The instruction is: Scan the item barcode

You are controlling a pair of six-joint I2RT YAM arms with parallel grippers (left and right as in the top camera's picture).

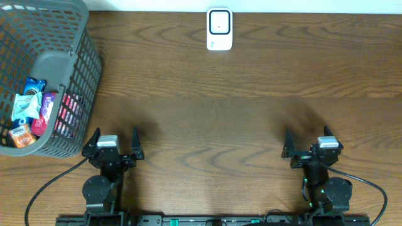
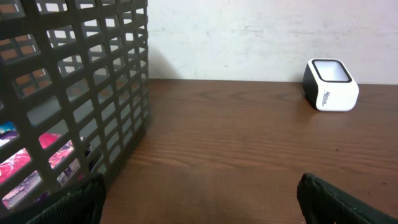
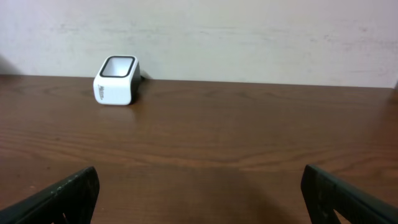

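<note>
While the left gripper [image 1: 115, 135] and right gripper [image 1: 306, 139] both gape wide and empty, the packets [image 1: 31, 110] lie in the basket [image 1: 75, 37] just ahead-left of the left one — clearly the nearer arm.

Packets [image 1: 30, 108] in basket [image 1: 88, 69] at left, scanner [image 1: 219, 29] centred at far edge of table [image 1: 251, 113]
</note>
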